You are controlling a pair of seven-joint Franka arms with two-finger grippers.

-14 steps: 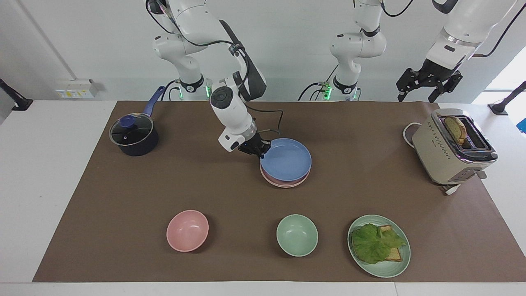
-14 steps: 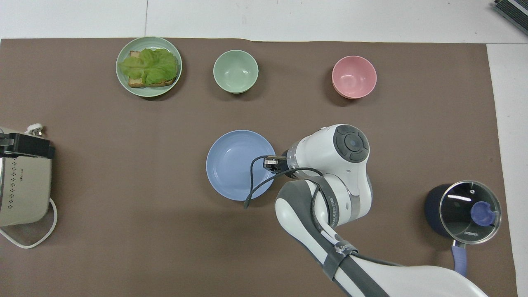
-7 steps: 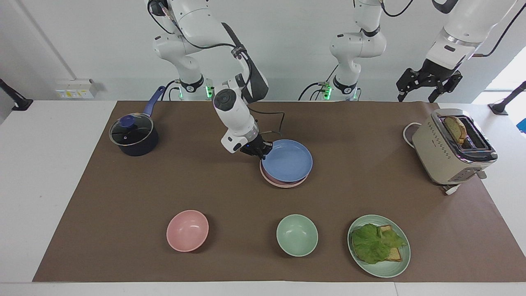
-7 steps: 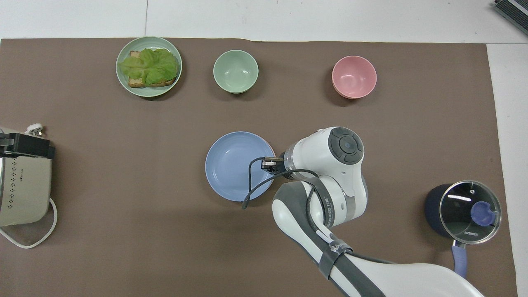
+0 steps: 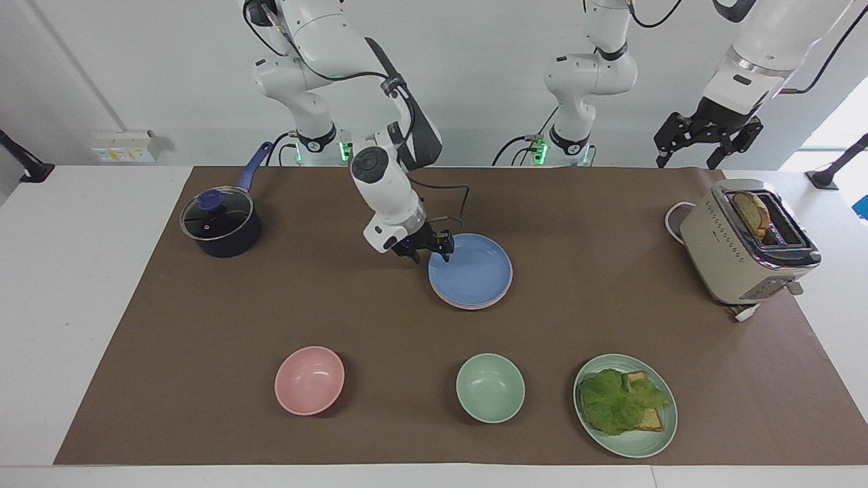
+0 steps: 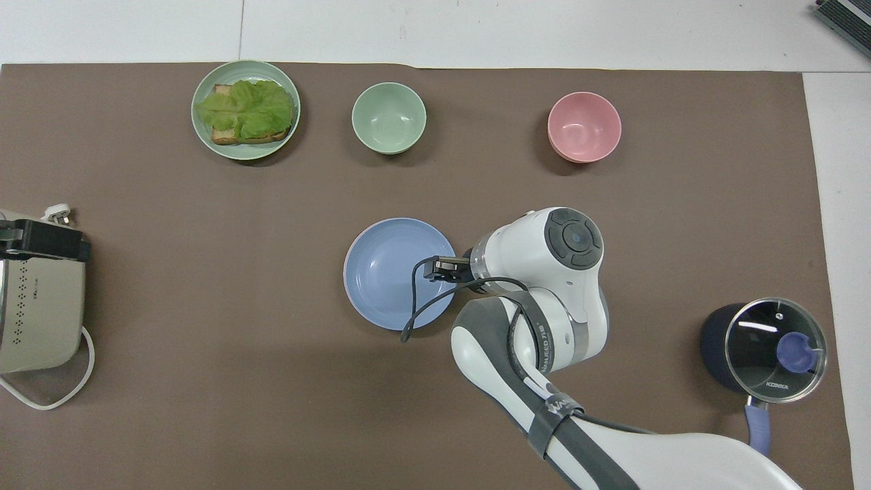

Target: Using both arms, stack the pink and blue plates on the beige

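Note:
The blue plate [image 5: 472,272] [image 6: 395,275] lies flat on the pink plate [image 5: 468,305], of which only a thin rim [image 6: 346,272] shows. The beige plate is hidden from both views. My right gripper [image 5: 430,252] [image 6: 437,267] is open at the blue plate's rim, on the side toward the right arm's end of the table, with its fingers apart around the edge and not clamping it. My left gripper [image 5: 705,146] waits open and empty, raised over the table edge by the toaster; it shows at the left edge of the overhead view.
A cream toaster [image 5: 746,240] with bread stands at the left arm's end. A lidded dark pot [image 5: 220,224] stands at the right arm's end. Farther from the robots are a pink bowl [image 5: 309,379], a green bowl [image 5: 489,388] and a green plate with lettuce and bread [image 5: 625,404].
My right gripper was shut on the blue plate's rim and has opened. The plate, held slightly tilted before, now rests flat on the pink one. The left arm has not moved.

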